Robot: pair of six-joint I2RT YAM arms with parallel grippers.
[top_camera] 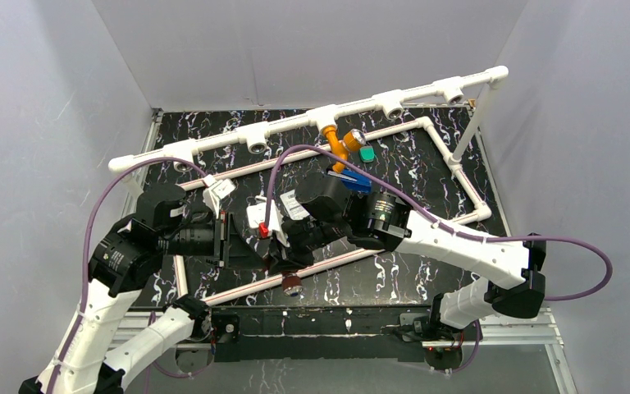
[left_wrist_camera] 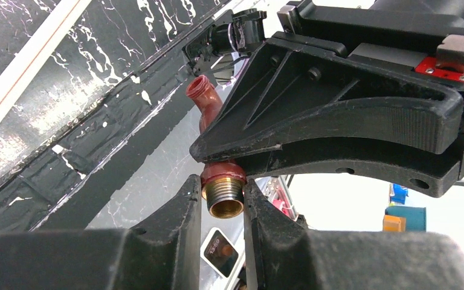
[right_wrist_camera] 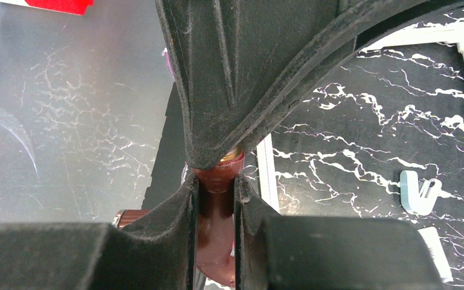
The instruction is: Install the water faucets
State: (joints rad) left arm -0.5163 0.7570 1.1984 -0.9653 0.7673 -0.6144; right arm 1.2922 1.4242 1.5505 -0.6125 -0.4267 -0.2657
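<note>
A black marbled table (top_camera: 426, 283) carries a white pipe frame (top_camera: 295, 123), with a raised rail of tees along its far side. The left arm (top_camera: 90, 320) rises from the near-left corner, bends at the elbow and points its wrist rightward across the table. The right arm (top_camera: 467, 246) stretches leftward from the near-right corner, forearm nearly level. The two meet near the table's middle, their fingers crossing each other.

The left gripper (left_wrist_camera: 224, 186) has its fingers pressed on either side of the brass threaded end (left_wrist_camera: 225, 199) of the dark brown faucet (right_wrist_camera: 215, 208). The right gripper (right_wrist_camera: 216, 184) is clamped on the same faucet's body, just beside that thread. The faucet is held off the table between both grippers, close to the frame's near pipe.

The orange faucet (top_camera: 338, 148) sits well apart from them, joined to a tee on the far rail. Its body hangs down and its silvery knob (top_camera: 354, 137) is to the right.
</note>
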